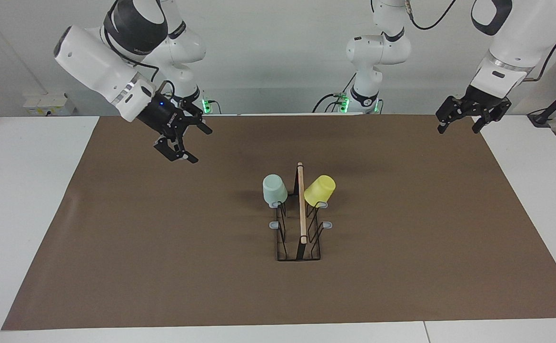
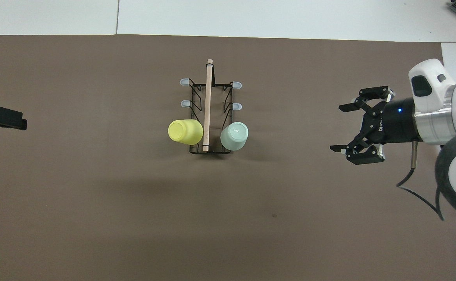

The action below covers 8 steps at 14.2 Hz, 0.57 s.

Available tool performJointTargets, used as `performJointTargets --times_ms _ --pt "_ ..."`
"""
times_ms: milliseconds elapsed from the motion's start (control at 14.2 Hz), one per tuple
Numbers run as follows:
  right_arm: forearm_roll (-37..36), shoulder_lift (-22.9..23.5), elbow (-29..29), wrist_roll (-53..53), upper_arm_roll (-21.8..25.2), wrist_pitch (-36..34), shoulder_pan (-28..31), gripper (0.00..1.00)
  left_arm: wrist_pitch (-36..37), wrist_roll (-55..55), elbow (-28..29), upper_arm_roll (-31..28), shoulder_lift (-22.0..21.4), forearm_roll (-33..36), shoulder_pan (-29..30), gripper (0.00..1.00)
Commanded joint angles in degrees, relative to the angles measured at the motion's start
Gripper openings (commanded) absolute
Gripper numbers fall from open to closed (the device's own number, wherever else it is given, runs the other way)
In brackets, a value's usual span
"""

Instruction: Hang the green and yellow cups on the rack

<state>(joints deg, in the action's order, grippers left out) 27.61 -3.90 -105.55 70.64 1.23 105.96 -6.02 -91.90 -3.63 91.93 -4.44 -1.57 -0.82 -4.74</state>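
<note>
Hanging on the rack (image 1: 300, 224), mid-surface: green cup (image 1: 274, 189) on the peg toward the right arm's end, yellow cup (image 1: 320, 190) on the peg toward the left arm's end, both on the pegs nearest the robots' edge, mouths down. Right gripper (image 1: 190, 143) is up over the brown mat (image 1: 163, 238) toward the right arm's end, jaws spread, holding nothing. Left gripper (image 1: 459, 125) is over the mat at the left arm's end, about level with the rack, jaws spread, empty.
</note>
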Motion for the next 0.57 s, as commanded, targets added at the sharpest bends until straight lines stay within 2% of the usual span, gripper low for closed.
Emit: performJointTargets --times_ms 0,212,495 --pt "-10.87 0.03 2.81 -7.77 -0.44 -5.05 0.48 1.0 2.07 -1.03 -0.43 2.15 -0.36 -0.06 1.92 1.0" --pt "-18.71 0.03 2.98 -14.53 -0.26 -7.61 1.44 1.0 1.99 -1.03 -0.43 3.55 -0.45 -0.06 2.72 1.0" --pt "-22.15 0.12 3.95 -28.13 -0.35 -10.77 4.43 1.0 1.11 -0.68 0.53 3.74 -0.36 -0.24 2.28 1.0"
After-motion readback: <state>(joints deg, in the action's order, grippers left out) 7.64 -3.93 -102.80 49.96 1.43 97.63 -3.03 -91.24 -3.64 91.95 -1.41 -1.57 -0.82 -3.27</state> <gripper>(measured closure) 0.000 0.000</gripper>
